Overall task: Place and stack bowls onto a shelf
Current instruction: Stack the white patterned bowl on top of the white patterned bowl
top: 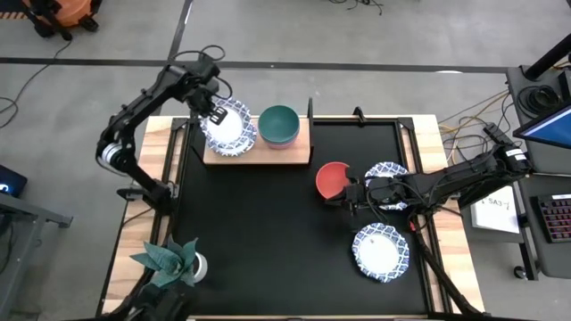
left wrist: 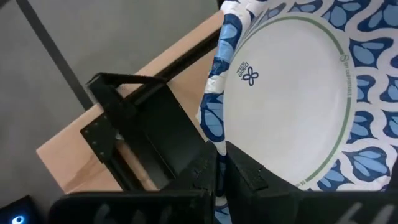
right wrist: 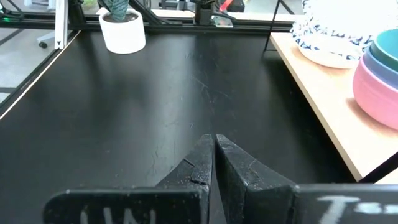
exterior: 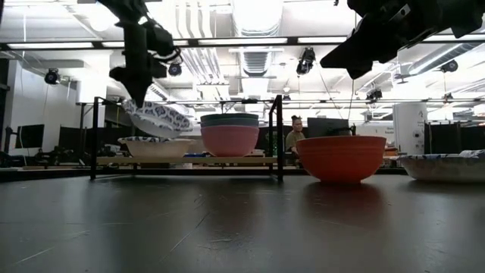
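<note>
My left gripper (top: 217, 116) is shut on a white bowl with a blue-patterned rim (exterior: 158, 117) over the left end of the wooden shelf (top: 259, 153). A second patterned bowl (exterior: 155, 148) sits on the shelf right below it. Beside them a stack of a pink, a blue and a green bowl (top: 279, 126) stands on the shelf. A red bowl (top: 332, 179) stands on the black mat. My right gripper (top: 346, 193) is shut and empty, raised beside the red bowl; it also shows in the low view (exterior: 330, 62). Two more patterned bowls (top: 388, 185) (top: 381, 251) rest on the mat at the right. My left gripper pinches the patterned bowl's rim (left wrist: 217, 138), one finger inside the bowl and one outside. The fingers come from above, pointing down. The bowl hangs tilted (exterior: 163, 121) just over the patterned bowl on the shelf; whether the two touch, I cannot tell.
A potted plant (top: 174, 263) stands at the mat's near left corner. Black posts (top: 310, 107) rise at the shelf's ends. The middle and near part of the black mat (top: 268, 232) is bare.
</note>
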### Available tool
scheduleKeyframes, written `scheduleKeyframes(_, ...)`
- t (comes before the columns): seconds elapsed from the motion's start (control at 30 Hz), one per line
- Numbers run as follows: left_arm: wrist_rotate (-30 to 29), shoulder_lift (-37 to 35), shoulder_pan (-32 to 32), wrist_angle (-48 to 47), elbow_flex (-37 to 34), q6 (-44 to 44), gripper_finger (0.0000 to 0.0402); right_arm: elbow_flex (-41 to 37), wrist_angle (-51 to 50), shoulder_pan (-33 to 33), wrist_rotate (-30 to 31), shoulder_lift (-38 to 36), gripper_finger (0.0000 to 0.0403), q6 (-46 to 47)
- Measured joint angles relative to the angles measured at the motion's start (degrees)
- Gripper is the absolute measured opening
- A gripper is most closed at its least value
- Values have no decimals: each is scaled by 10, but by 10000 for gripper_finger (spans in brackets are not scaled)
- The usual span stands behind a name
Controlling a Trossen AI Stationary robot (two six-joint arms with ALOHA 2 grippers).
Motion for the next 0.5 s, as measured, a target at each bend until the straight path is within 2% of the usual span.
scheduleKeyframes(0.23,0,36,0,2,0,19,24,0,-16,0,0,0,9,10)
scheduleKeyframes(0.5,-1,35,0,7,0,28,80,0,-17,0,0,0,9,10)
